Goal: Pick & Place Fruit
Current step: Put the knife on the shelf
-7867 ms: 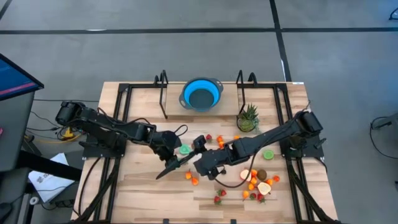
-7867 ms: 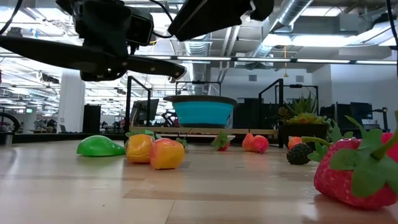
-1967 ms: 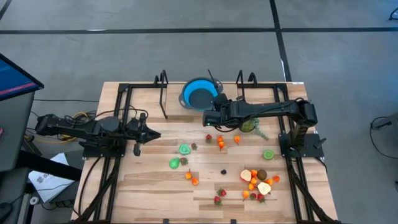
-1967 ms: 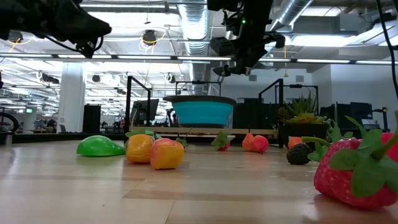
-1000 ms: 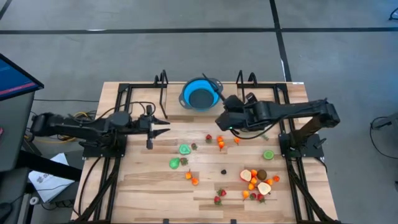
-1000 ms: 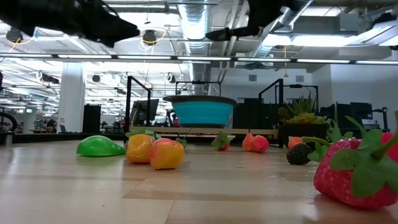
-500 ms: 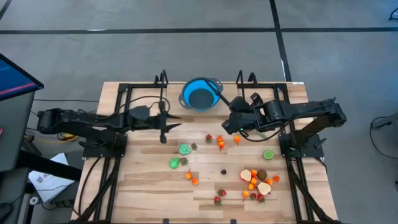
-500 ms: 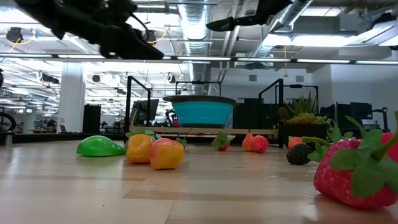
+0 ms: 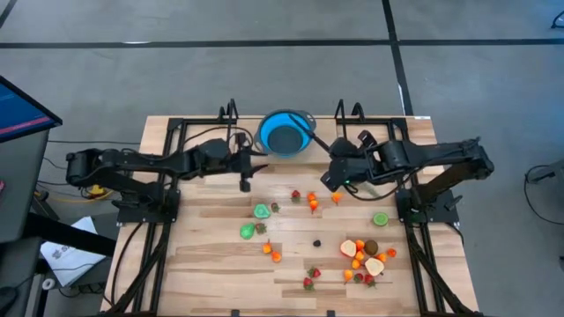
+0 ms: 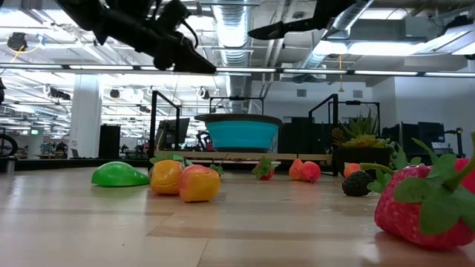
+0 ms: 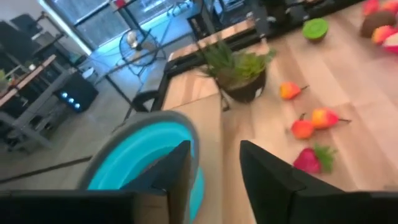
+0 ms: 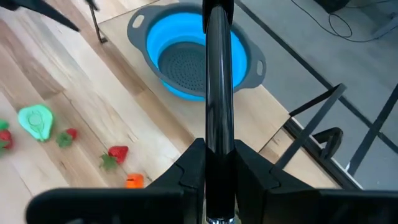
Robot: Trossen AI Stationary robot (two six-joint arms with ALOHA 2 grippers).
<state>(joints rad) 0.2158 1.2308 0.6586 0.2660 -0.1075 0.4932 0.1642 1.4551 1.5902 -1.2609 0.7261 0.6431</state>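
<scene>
Several small toy fruits lie on the wooden table: a green pear half, a strawberry, orange pieces, a lime and a cluster at the near right. My right gripper is shut on a long black rod right of the blue bowl. My left gripper is open and empty, just left of the bowl; its fingers frame the bowl's rim in the left wrist view. My right gripper pinches the black rod between its two fingers. The rod lies along the fingers and sticks out far past their tips, slanting toward the table's far left. It is lifted clear, and its free part crosses above the bowl's right rim.
A spiky green plant in a pot stands behind my right arm; it also shows in the left wrist view. Black frame posts stand left and right of the bowl. A large strawberry lies close to the low camera.
My left gripper has gone toward the table's far edge and a little toward the right edge, up to the blue bowl, staying above the table. My right gripper has shifted toward the far edge and a little toward the right edge, the rod now pointing across the bowl.
</scene>
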